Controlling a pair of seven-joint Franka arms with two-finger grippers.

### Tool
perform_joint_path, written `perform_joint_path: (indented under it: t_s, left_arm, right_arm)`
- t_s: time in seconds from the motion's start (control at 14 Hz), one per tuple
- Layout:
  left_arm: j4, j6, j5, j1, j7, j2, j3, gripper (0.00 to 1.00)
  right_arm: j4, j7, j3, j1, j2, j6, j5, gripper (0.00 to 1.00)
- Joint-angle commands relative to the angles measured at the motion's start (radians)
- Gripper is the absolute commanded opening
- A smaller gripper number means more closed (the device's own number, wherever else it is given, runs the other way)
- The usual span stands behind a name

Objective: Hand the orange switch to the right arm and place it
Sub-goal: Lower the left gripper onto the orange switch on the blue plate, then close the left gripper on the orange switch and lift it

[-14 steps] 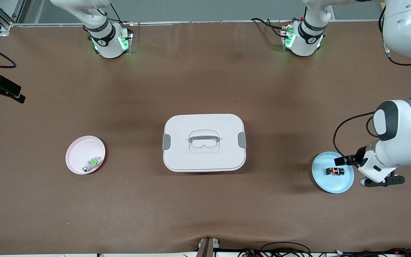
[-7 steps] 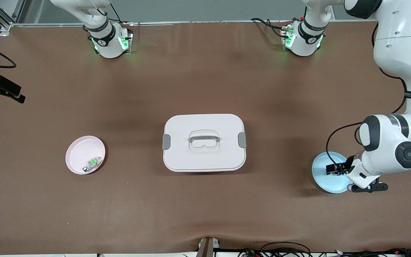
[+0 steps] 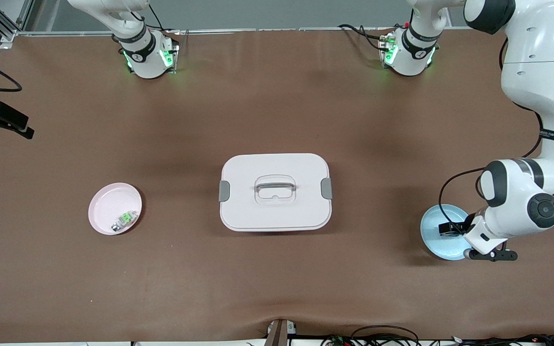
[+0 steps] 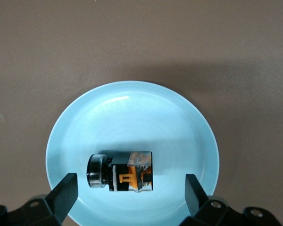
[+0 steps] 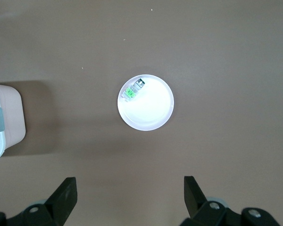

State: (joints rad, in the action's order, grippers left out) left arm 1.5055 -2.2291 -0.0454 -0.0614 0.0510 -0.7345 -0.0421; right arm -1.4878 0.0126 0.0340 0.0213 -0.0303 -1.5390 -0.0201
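Note:
The orange switch [image 4: 122,171], a tiny black block with an orange middle and a dark round end, lies on its side in a light blue plate [image 4: 132,94]. My left gripper [image 4: 130,178] is open just above it, one finger on each side, touching nothing. In the front view the left hand [image 3: 472,234] hangs over the blue plate [image 3: 432,235] at the left arm's end of the table and hides most of the switch. My right gripper [image 5: 129,183] is open and empty, high over the table near the pink plate [image 5: 153,113].
A white lidded box [image 3: 275,192] with a handle stands mid-table. The pink plate [image 3: 108,206] at the right arm's end holds a small green-and-clear part [image 3: 124,219]. My black right gripper [image 3: 3,120] sticks in at that end's edge.
The left arm has come down lower over the blue plate, and its hand now covers the switch in the front view. The switch and both plates have not moved.

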Motion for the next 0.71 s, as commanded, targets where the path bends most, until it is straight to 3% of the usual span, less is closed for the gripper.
perform_joint_path:
  t_s: [0.0, 0.64]
  left_arm:
    - [0.016, -0.029, -0.057, -0.014, 0.020, 0.000, 0.002, 1.00]
    - [0.068, -0.093, -0.068, -0.020, 0.020, -0.011, 0.002, 1.00]
  right_arm:
    - [-0.020, -0.006, 0.000, 0.003, 0.020, -0.010, -0.003, 1.00]
    - [-0.019, -0.006, 0.000, 0.002, 0.018, -0.013, -0.003, 1.00]
